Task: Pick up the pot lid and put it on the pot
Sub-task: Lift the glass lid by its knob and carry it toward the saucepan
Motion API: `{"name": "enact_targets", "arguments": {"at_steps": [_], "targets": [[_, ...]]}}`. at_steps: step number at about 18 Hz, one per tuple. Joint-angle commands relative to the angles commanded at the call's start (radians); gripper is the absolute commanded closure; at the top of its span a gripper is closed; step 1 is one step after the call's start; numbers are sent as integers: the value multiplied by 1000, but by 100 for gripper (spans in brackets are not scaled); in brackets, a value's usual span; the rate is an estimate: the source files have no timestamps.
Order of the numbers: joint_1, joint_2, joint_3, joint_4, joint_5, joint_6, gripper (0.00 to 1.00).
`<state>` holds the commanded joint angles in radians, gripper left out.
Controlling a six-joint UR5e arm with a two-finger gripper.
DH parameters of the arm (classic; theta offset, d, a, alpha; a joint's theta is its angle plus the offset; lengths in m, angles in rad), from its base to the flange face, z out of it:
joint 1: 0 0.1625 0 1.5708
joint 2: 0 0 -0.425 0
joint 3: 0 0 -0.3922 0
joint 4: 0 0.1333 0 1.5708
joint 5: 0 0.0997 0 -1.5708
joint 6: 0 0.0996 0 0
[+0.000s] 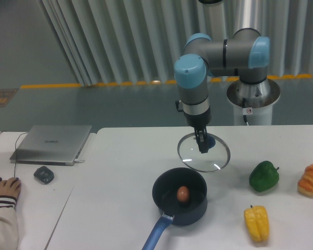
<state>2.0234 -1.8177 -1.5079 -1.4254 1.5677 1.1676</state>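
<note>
Blue-knobbed and clear, the pot lid (217, 159) hangs raised beyond the black pot (192, 216), its knob (212, 141) pinched by the gripper (204, 145), so pick-up looks done, while alignment, lowering and release lie ahead.

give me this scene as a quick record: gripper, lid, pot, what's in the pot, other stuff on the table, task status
gripper: closed on the blue knob of the lid, fingertips at the knob
lid: clear glass lid with a thin rim, held up off the table
pot: dark pot with a blue handle, open
in pot: brown egg-shaped item
other items: green pepper, yellow vegetable, orange-brown bread-like item, closed laptop, dark mouse
task status: lid picked up, not yet on the pot
</note>
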Motion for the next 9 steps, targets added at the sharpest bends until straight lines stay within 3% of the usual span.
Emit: {"name": "enact_targets", "arguments": {"at_steps": [2,9], "targets": [[-26,-8,-5,37,2,-55,59],[-34,-20,14,42,2,-140,63]]}}
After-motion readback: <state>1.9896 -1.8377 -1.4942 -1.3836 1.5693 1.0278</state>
